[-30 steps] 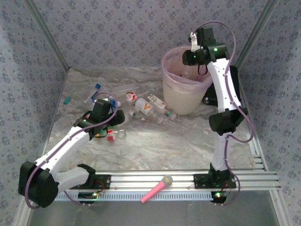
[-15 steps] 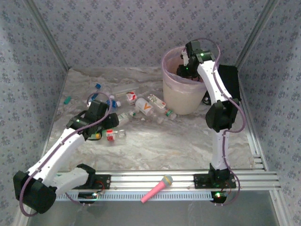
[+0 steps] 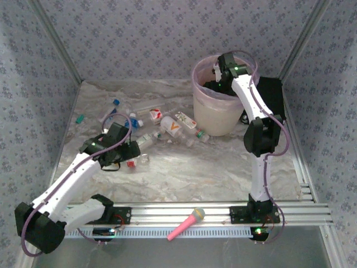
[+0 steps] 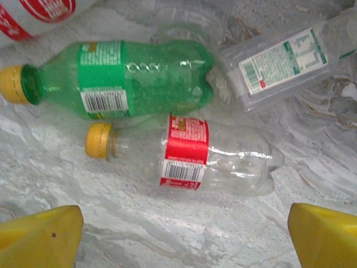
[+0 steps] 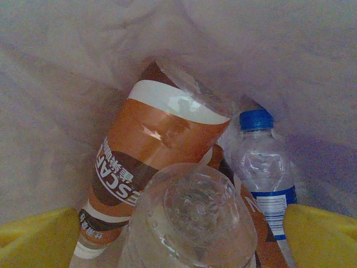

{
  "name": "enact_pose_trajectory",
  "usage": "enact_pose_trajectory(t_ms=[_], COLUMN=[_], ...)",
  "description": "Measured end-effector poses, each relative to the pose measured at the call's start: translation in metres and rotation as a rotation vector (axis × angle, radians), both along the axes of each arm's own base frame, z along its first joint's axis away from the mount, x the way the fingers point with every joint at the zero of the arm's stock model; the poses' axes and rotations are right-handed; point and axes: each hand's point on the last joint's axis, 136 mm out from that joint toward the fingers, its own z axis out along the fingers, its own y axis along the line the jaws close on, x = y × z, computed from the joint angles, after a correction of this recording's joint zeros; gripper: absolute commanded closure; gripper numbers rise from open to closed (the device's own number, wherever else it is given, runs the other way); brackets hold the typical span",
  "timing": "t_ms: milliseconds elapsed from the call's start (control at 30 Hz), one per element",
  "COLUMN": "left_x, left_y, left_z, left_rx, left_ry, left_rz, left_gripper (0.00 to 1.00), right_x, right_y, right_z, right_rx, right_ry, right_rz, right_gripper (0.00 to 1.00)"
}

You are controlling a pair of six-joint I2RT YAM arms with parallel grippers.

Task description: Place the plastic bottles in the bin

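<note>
The yellow fingers of the left end effector (image 4: 181, 237) and the right end effector (image 5: 181, 240) are cropped by the lower corners of their wrist views. Inside the bin (image 5: 67, 67), a blurred clear bottle (image 5: 192, 218) runs off the bottom edge. On the bench (image 4: 167, 223), a red-labelled bottle (image 4: 39, 11) is cut off top left, and a flat clear bottle (image 4: 279, 61) at the right edge.

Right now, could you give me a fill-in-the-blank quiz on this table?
1. The right pincer is at the mouth of the bin, whose liner is ____.
2. Below the open left pincer lies a red-labelled bottle with a ____ cap.
3. The neighbouring bottle is tinted ____.
4. Inside the bin, the slim bottle has a ____ cap.
Missing words: pink; yellow; green; blue.
</note>
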Motion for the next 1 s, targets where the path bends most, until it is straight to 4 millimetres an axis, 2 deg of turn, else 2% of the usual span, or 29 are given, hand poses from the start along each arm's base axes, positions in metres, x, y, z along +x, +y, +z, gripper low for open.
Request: enact_pose_trajectory(t_ms=[133,267,367,500,667,733,833,1000], left_x=[-0.003,-0.005,0.0,0.005,-0.001,-0.004,-0.001,0.009], left_y=[-0.021,-0.042,-0.051,-0.061,-0.06,-0.056,-0.056,-0.056], left_z=[-0.018,-0.039,-0.042,-0.04,-0.069,-0.077,-0.077,-0.072], left_rx=[-0.102,-0.212,-0.285,-0.39,-0.483,-0.499,-0.538,-0.591], left_ry=[0.001,0.013,0.008,-0.019,0.002,0.012,0.002,-0.04], left_rz=[0.077,0.194,0.301,0.423,0.594,0.655,0.715,0.774], left_gripper=[0.03,0.04,0.05,0.06,0.08,0.09,0.1,0.11], right_x=[-0.003,-0.003,-0.006,-0.024,-0.054,-0.063,-0.077,-0.096], right_y=[0.003,0.003,-0.006,-0.017,-0.013,-0.012,-0.01,-0.008], right_z=[0.018,0.063,0.102,0.141,0.186,0.2,0.215,0.224], right_rx=[0.035,0.122,0.161,0.174,0.207,0.224,0.246,0.27], right_ry=[-0.026,-0.094,-0.165,-0.228,-0.313,-0.339,-0.367,-0.385], right_rz=[0.032,0.08,0.093,0.096,0.129,0.144,0.163,0.181], right_gripper=[0.0,0.0,0.0,0.0,0.0,0.01,0.01,0.02])
